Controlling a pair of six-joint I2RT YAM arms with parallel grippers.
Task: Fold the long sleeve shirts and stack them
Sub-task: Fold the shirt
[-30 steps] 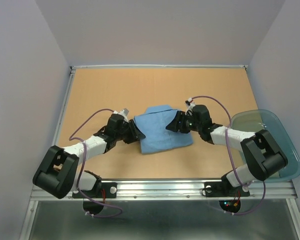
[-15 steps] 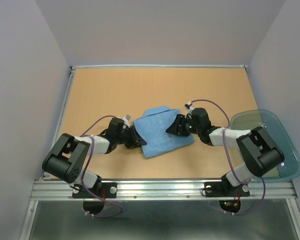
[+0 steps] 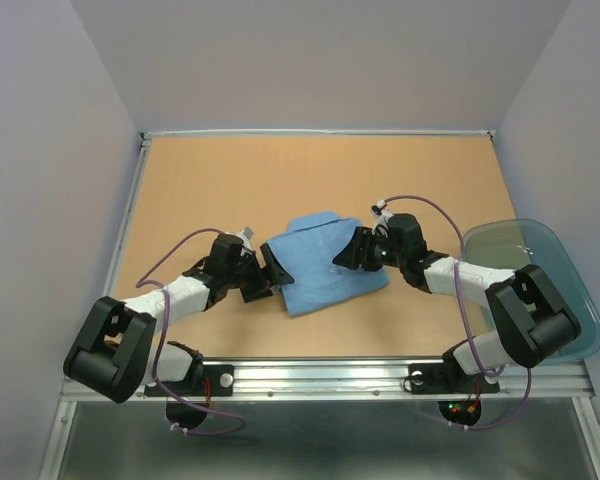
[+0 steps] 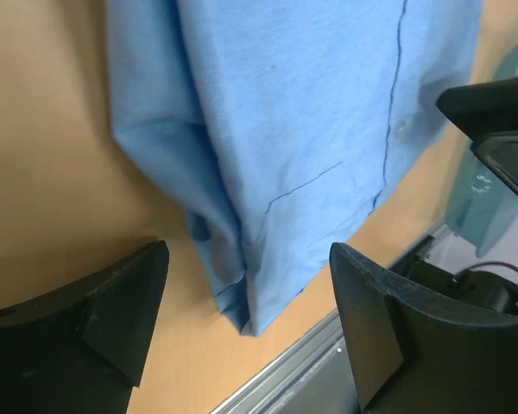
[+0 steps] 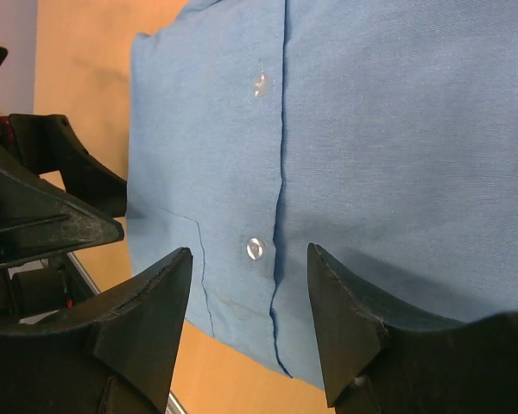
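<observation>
With left gripper (image 3: 265, 275) and right gripper (image 3: 345, 255) spread and empty, pinch every layer at the shirt (image 3: 320, 268) edge, then fold flat on the surface (image 3: 230, 180).

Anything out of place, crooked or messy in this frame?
Only mildly. The folded light blue shirt lies turned at an angle to the table edges, and in the left wrist view its near corner shows under-layers sticking out unevenly. Nothing looks spilled or damaged.
</observation>
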